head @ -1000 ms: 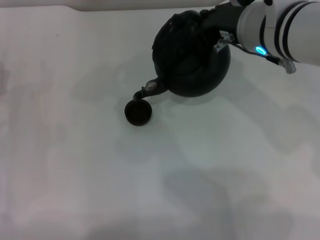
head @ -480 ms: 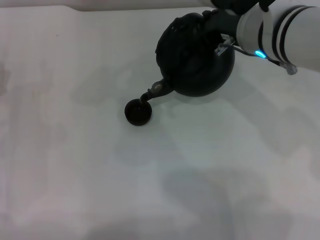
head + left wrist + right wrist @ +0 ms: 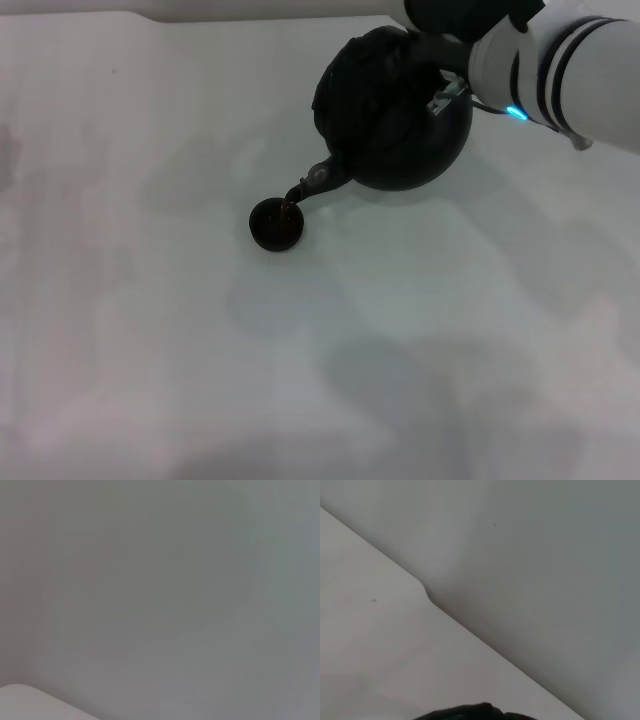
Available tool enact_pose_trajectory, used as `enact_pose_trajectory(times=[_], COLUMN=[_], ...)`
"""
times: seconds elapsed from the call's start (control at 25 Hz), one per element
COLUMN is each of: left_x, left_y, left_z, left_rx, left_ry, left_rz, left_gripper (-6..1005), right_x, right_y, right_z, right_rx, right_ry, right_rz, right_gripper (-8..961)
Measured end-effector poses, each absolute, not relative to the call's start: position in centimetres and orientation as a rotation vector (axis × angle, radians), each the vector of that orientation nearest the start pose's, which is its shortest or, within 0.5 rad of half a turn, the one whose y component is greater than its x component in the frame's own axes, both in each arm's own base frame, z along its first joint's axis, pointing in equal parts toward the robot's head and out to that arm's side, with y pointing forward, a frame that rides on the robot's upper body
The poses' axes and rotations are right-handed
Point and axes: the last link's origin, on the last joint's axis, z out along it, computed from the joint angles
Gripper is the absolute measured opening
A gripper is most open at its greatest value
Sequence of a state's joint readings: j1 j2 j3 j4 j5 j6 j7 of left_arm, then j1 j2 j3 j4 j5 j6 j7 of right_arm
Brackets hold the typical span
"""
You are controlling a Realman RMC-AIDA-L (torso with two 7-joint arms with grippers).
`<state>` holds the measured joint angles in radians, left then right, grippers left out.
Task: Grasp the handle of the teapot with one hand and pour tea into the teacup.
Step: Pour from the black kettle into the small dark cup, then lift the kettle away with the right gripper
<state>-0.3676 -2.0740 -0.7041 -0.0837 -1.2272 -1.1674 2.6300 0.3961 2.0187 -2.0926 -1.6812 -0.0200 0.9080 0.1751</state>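
Note:
In the head view the large matte-black teapot (image 3: 395, 115) hangs tilted at the upper right, its short spout (image 3: 312, 183) pointing down over the teacup. The tiny dark teacup (image 3: 276, 224) stands on the white table just below the spout tip. My right gripper (image 3: 440, 35) is shut on the handle (image 3: 372, 50) at the pot's top; the white arm with black bands and a blue light reaches in from the right. A dark edge of the pot (image 3: 470, 712) shows in the right wrist view. The left gripper is out of view.
The white table (image 3: 200, 350) spreads all around the cup. Its far edge (image 3: 150, 15) runs along the top of the head view, and the table edge (image 3: 427, 597) also shows in the right wrist view.
The teapot has tilted further and shifted slightly right and up; its spout tip has come down over the cup. The cup has not moved.

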Motion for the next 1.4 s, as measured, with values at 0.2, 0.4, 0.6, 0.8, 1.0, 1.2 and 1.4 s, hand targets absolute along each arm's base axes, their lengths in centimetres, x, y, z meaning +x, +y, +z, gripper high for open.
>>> enact_pose_trajectory(times=[0.2, 0.4, 0.6, 0.8, 1.0, 1.2, 1.4], left_x=[-38.65, -38.64, -38.64, -38.65, -38.66, -38.62, -38.6], left_y=[29.79, 29.81, 29.81, 29.81, 29.81, 29.84, 29.87], left_z=[1.69, 1.69, 1.69, 1.7, 1.71, 1.7, 1.7], left_rx=[-1.229, -1.23, -1.229, -1.228, -1.227, -1.229, -1.229], left_ry=[-0.935, -0.935, -0.935, -0.935, -0.935, -0.934, -0.934], left_rz=[-0.858, -0.859, -0.859, -0.859, -0.859, -0.859, -0.859], left_gripper=[888, 888, 888, 888, 888, 887, 887], right_x=[11.25, 11.19, 10.89, 10.81, 10.8, 10.83, 10.85], right_y=[33.96, 33.98, 34.08, 34.09, 34.09, 34.08, 34.06], right_z=[-4.32, -4.32, -4.31, -4.34, -4.35, -4.34, -4.38], right_rx=[-2.181, -2.181, -2.182, -2.183, -2.184, -2.183, -2.184], right_ry=[0.453, 0.448, 0.437, 0.434, 0.433, 0.435, 0.434], right_rz=[-0.086, -0.085, -0.081, -0.082, -0.082, -0.085, -0.087], right_gripper=[203, 203, 202, 202, 202, 201, 201])
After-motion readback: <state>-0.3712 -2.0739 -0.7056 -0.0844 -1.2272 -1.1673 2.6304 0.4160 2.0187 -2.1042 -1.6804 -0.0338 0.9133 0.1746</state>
